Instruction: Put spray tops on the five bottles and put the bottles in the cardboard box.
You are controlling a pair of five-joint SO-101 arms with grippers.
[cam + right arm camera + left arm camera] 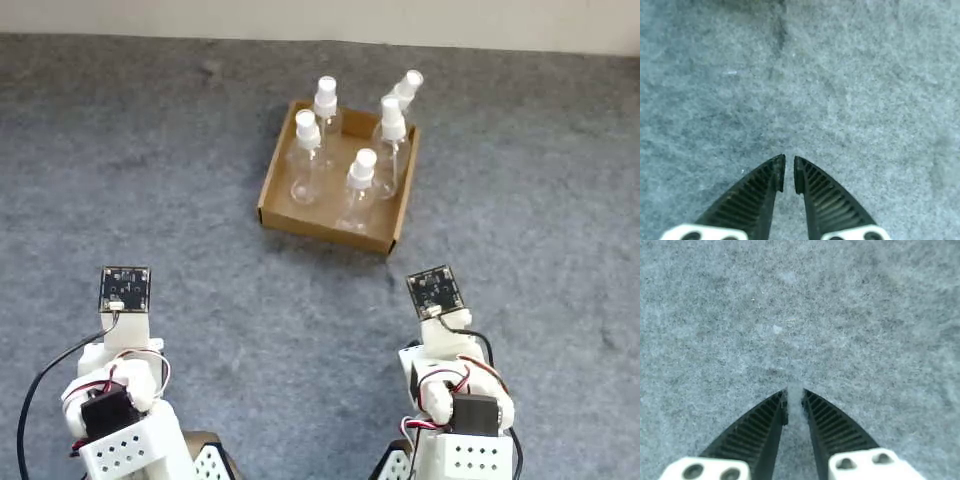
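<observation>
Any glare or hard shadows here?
High view: even light, thin soft shadow beside the shallow brown cardboard box. Left wrist view: flat light, no glare on the black ribbed left tool. Right wrist view: same for the right tool.

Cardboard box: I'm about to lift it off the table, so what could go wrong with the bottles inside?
1. The leaning bottle tilts toward the far corner of the cardboard box; a jolt might tip it out.
2. The upright bottles stand well above the low walls, so they may topple when the box moves.
</observation>
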